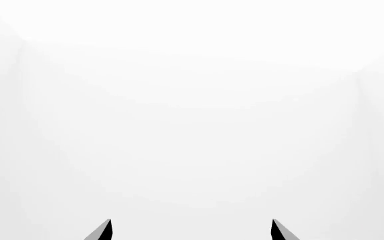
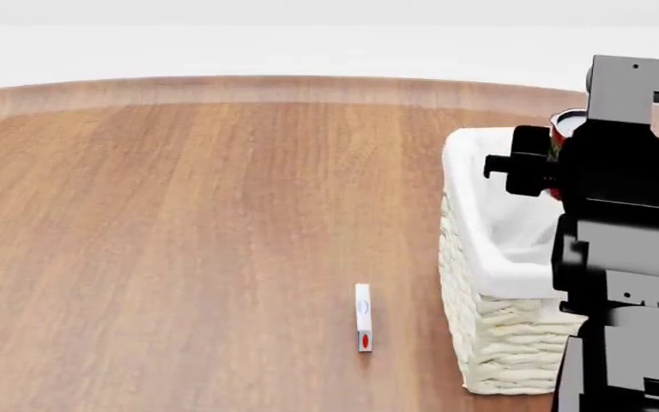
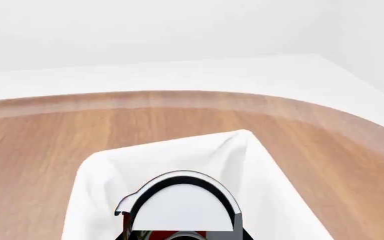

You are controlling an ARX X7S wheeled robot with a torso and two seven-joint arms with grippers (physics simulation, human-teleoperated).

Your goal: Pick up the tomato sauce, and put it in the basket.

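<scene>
The tomato sauce (image 2: 563, 126) is a tin with a red label and silver top, showing just behind my right arm (image 2: 621, 215), above the far part of the basket (image 2: 499, 339). The basket is cream wicker with a white cloth lining. In the right wrist view the can's silver top (image 3: 182, 207) fills the near edge, with my right gripper (image 3: 182, 236) shut on it over the white lining (image 3: 98, 185). My left gripper (image 1: 192, 231) is open, its two fingertips (image 1: 105, 231) far apart against plain white, with nothing between them.
A small white box (image 2: 363, 318) with red and blue marks lies on the wooden table (image 2: 169, 240), left of the basket. The table's curved far edge (image 2: 250, 86) meets a white floor.
</scene>
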